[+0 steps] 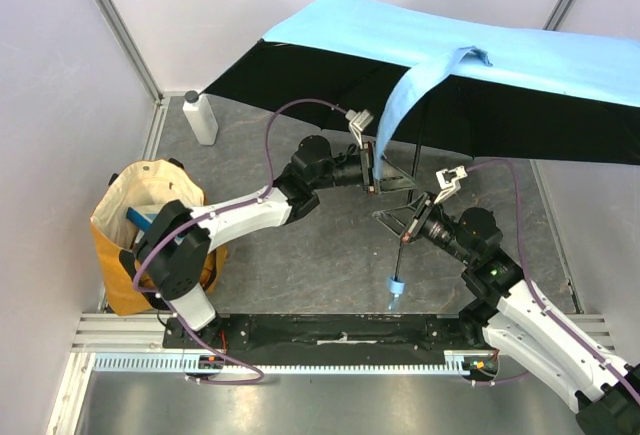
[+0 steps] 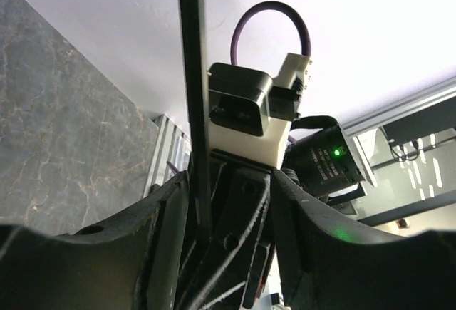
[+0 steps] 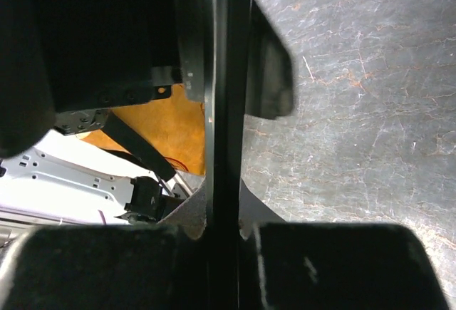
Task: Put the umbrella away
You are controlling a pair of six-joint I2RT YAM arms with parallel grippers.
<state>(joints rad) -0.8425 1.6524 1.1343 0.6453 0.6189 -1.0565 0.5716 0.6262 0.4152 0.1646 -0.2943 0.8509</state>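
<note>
The umbrella (image 1: 420,30) is open, its sky-blue canopy spread over the back of the table with the black underside showing and a blue flap (image 1: 405,95) hanging down. Its black shaft (image 1: 403,245) runs down to a small blue handle (image 1: 396,285). My right gripper (image 1: 402,223) is shut on the shaft, which runs straight up between its fingers in the right wrist view (image 3: 228,110). My left gripper (image 1: 385,183) is open just above, its jaws apart around the shaft (image 2: 194,110), which lies close to the left finger (image 2: 167,210).
A yellow-and-cream tote bag (image 1: 140,225) stands open at the left edge. A white plastic bottle (image 1: 199,118) stands at the back left corner. The grey marbled table (image 1: 320,255) is walled on the left and back.
</note>
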